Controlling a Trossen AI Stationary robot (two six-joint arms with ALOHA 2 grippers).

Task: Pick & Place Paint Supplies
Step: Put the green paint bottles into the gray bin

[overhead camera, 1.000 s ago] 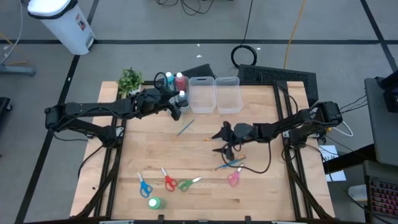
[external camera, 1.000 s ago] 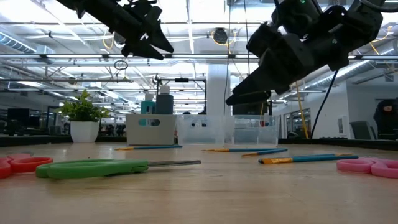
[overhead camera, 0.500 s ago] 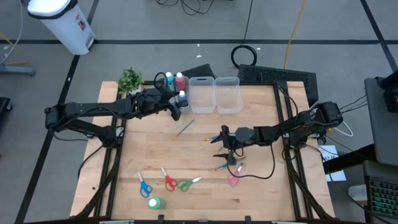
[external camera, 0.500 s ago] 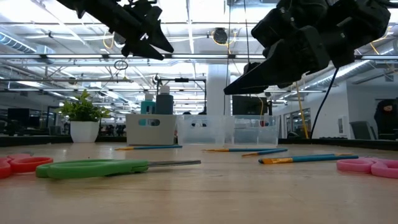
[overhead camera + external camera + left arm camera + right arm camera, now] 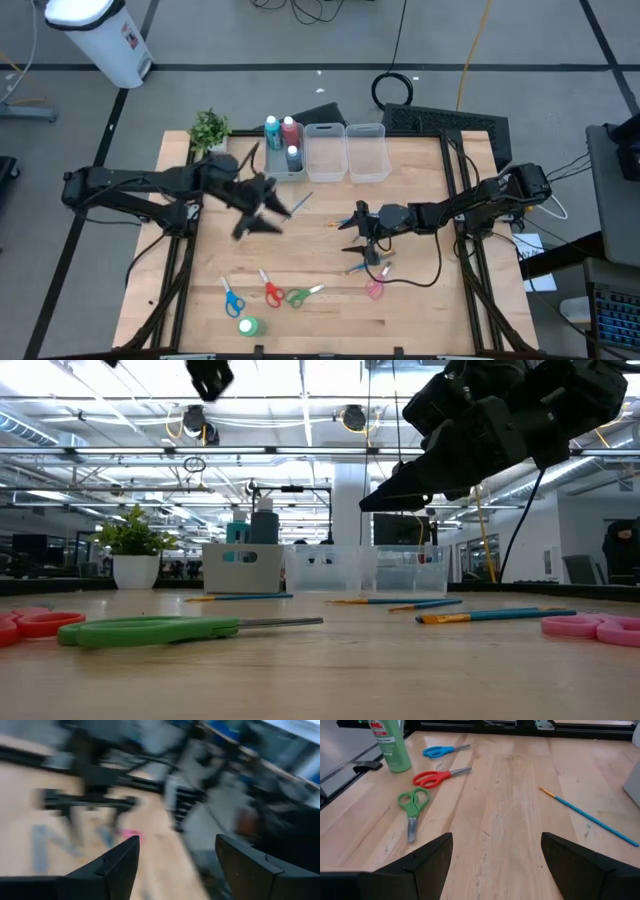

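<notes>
Counter [image 5: 420, 300] status: the left gripper [image 5: 258, 205] hangs above bare wood at the left-centre, fingers spread apart and carrying nothing. The right gripper [image 5: 362, 232] hangs near mid-counter, fingers [image 5: 427, 865] likewise parted and unloaded, just above a brush [image 5: 368, 264] and the pink scissors [image 5: 375, 288].

Three paint bottles [image 5: 283, 135] stand in the leftmost grey bin [image 5: 296, 175] at 12 o'clock; two further bins [image 5: 365, 165] adjoin it. The green bottle [image 5: 248, 326] stands at 7 o'clock, beside the blue scissors [image 5: 232, 300], red scissors [image 5: 271, 291] and green scissors [image 5: 299, 295]. Another brush [image 5: 297, 206] lies between the grippers. A potted plant [image 5: 209, 130] occupies the 11 o'clock corner.
</notes>
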